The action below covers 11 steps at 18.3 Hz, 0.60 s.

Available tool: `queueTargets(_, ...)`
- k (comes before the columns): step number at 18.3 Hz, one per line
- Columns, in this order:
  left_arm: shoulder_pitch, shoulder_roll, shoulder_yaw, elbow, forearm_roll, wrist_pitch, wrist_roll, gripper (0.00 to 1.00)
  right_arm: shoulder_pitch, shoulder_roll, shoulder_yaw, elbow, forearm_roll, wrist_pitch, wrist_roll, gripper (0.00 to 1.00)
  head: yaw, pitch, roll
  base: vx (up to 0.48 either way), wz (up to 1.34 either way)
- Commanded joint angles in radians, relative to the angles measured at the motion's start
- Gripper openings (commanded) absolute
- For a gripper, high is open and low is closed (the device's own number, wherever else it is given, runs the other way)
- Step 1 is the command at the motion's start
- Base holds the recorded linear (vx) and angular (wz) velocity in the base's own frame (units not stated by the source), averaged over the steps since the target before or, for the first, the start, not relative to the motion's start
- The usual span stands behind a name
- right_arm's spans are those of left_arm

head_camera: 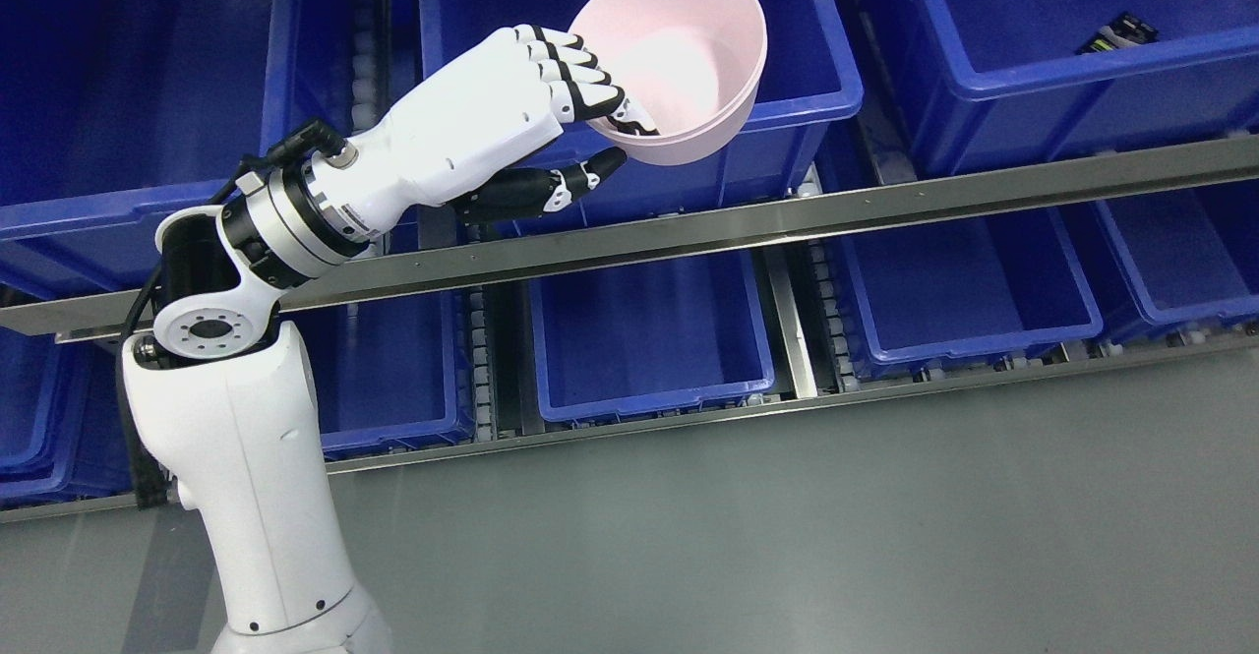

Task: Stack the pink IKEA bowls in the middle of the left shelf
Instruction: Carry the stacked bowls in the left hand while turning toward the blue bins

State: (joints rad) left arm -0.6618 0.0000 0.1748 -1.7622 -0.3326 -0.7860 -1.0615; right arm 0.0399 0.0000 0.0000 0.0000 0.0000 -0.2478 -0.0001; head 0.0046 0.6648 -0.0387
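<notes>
The left hand (pixel 551 103) grips the pink bowl (pixel 679 64) by its rim, holding it up, tipped, over the middle blue bin (pixel 787 93). This looks like the carrying step; next it must lower the bowl gently into place

Pink bowl (pixel 679 59): plain, glossy, round, empty. Tilted, opening facing up and toward camera. Held in air by near rim, above front edge of middle blue bin (pixel 787 93) on upper shelf row.
</notes>
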Motion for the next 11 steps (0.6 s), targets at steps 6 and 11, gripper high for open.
queueTargets(6, -0.024, 0.018, -0.001, 0.003, -0.003, 0.001, 0.002, 0.02, 0.0, -0.017, -0.005, -0.017, -0.002, 0.001, 0.0, 1.0, 0.0, 0.0, 0.0, 0.097, 0.22)
queueTargets(11, -0.073, 0.018, 0.003, 0.039, -0.052, 0.007, 0.0, 0.02, 0.0, -0.017, -0.005, -0.017, -0.002, 0.001, 0.0, 1.0, 0.0, 0.0, 0.0, 0.105, 0.04)
